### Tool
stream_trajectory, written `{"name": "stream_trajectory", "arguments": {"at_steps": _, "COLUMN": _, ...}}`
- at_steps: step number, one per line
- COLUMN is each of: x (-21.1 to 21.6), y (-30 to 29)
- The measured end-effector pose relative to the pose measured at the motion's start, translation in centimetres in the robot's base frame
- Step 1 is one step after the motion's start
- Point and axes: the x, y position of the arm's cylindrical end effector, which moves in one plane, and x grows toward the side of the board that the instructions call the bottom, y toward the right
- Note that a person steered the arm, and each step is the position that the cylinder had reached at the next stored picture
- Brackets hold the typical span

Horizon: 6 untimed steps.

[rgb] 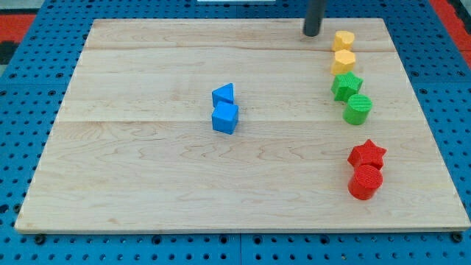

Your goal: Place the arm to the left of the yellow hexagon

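Note:
Two yellow blocks stand at the view's top right: the upper yellow block (343,40) and, touching just below it, a second yellow block (344,61); which is the hexagon is hard to tell. My tip (312,34) rests on the wooden board (147,169), to the left of the upper yellow block and slightly above it, with a small gap between them.
Below the yellow blocks come a green star (346,85) and a green cylinder (358,109). A red star (367,154) and a red cylinder (365,182) sit at the lower right. A blue triangle (224,93) and a blue cube (226,118) sit mid-board.

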Motion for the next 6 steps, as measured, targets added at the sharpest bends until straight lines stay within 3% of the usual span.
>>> {"name": "stream_trajectory", "arguments": {"at_steps": 3, "x": 7.5, "y": 0.2}}
{"name": "stream_trajectory", "arguments": {"at_steps": 6, "x": 11.2, "y": 0.2}}
